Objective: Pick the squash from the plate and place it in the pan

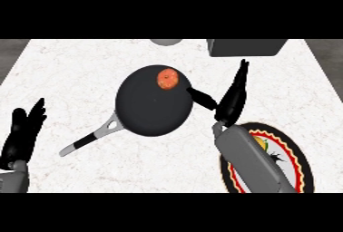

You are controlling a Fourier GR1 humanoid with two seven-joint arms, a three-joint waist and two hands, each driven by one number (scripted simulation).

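An orange-red squash (167,79) lies inside the black pan (150,108), near its far rim. The pan's grey handle (90,138) points toward the lower left. My right hand (231,97) stands just right of the pan with straight fingers pointing away and the thumb stretched toward the pan's rim; it holds nothing. Its forearm covers much of the round plate (300,159), which has a red and black patterned rim and sits at the lower right. My left hand (23,129) rests open at the left edge, fingers up.
A grey box-like object (247,47) stands at the counter's far edge on the right. A grey rounded object (165,41) shows at the far edge in the middle. The counter (74,72) is white marble.
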